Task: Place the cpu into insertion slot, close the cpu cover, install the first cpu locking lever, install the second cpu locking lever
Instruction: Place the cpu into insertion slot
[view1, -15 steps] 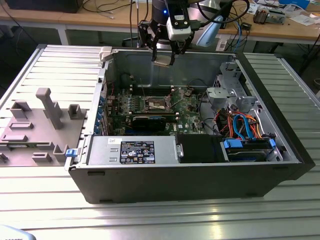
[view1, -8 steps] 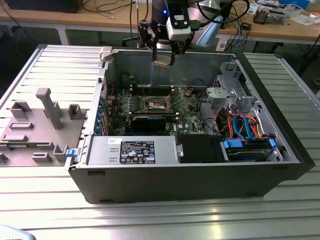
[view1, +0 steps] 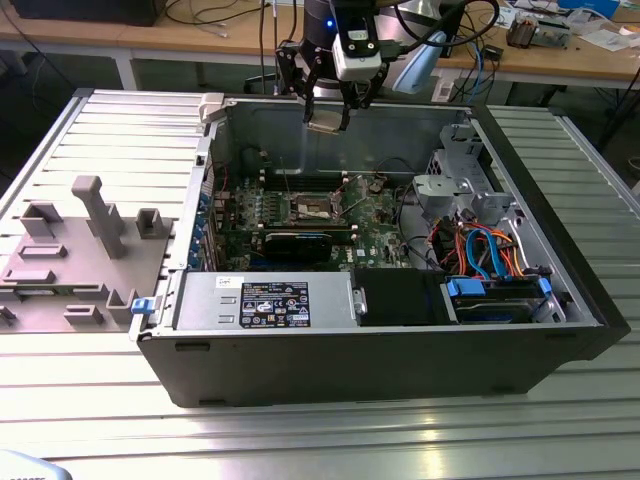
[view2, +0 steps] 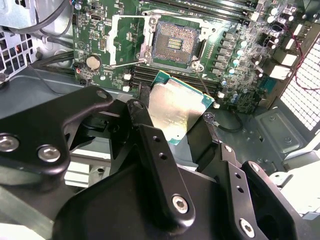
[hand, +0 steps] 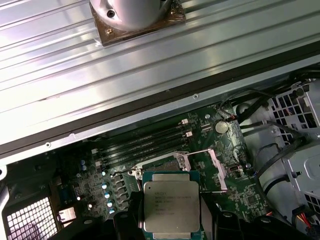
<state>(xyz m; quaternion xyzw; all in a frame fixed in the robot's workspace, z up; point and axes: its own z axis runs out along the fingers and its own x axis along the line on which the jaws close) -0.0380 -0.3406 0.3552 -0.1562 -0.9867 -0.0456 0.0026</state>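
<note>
My gripper (view1: 325, 116) hangs above the open computer case, over its back wall, shut on the cpu (view1: 323, 123). In both wrist views the cpu (view2: 175, 107) (hand: 171, 205) is a flat silvery square with a green edge, pinched between the black fingers (view2: 141, 112). The insertion slot (view1: 313, 208) (view2: 176, 44) lies bare on the green motherboard (view1: 375, 215), well below the cpu, its dark centre uncovered. The cpu cover (view2: 127, 42) is swung open beside the slot, and a thin wire lever (view2: 131, 63) stands free. In the first wrist view the cpu hides most of the slot.
The case's walls (view1: 350, 365) ring the board. A grey power supply (view1: 270, 300) sits along the front. Drive bays with blue and orange cables (view1: 490, 250) fill the exterior view's right. A grey fixture (view1: 90, 215) stands on the ribbed table to the left.
</note>
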